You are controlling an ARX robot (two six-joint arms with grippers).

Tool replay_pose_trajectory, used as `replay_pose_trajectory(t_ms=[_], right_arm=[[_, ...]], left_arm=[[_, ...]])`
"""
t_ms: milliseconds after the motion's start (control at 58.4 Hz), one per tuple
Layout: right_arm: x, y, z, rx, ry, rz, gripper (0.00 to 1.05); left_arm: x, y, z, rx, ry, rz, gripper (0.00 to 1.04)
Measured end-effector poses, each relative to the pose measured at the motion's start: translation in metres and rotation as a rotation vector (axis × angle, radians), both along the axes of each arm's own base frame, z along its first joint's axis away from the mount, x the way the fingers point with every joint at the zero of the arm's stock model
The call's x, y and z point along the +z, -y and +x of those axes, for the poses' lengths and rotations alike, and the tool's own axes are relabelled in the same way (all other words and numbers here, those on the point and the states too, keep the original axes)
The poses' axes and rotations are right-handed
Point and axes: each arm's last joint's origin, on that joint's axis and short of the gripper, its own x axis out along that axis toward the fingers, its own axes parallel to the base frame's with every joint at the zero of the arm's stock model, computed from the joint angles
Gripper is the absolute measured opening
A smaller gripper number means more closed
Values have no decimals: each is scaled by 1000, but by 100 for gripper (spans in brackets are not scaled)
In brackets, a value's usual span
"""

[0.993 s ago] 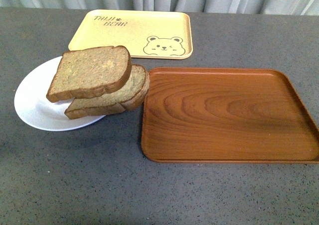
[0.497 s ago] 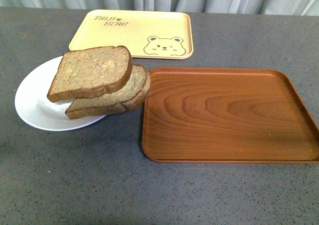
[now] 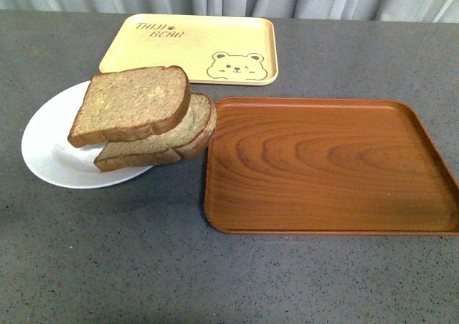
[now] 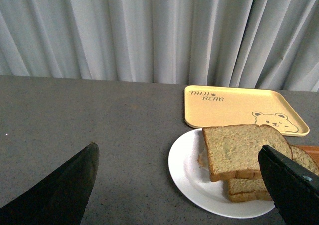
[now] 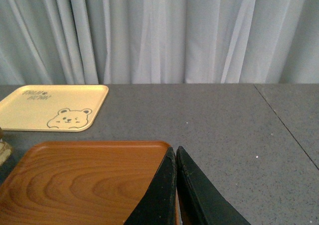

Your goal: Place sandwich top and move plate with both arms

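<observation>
The sandwich top (image 3: 130, 103) lies tilted on a second slice with a domed end (image 3: 183, 132), and both rest on the right part of the white plate (image 3: 44, 150). Neither arm shows in the front view. In the left wrist view my left gripper (image 4: 178, 148) is open, its black fingers spread wide. The plate (image 4: 187, 168) and the sandwich top (image 4: 240, 150) lie ahead of it, apart from it. In the right wrist view my right gripper (image 5: 175, 149) is shut with nothing in it, over the far corner of the wooden tray.
A brown wood-grain tray (image 3: 330, 165) sits just right of the plate, with the lower slice overhanging toward its rim. A pale yellow bear tray (image 3: 188, 48) lies behind both. A grey curtain (image 4: 159, 31) closes off the back of the dark table.
</observation>
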Motion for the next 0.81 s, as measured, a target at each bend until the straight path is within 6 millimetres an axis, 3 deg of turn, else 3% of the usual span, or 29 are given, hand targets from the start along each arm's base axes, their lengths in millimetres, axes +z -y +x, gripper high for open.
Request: replay_pose_trajectory(t_ms=[497, 805], right_arm=[[-3, 0, -14, 2, -5, -2, 2], [-3, 0, -14, 2, -5, -2, 55]], left_arm=[[0, 0, 0, 0, 0, 0, 96], [-1, 0, 0, -8, -19, -13, 96]])
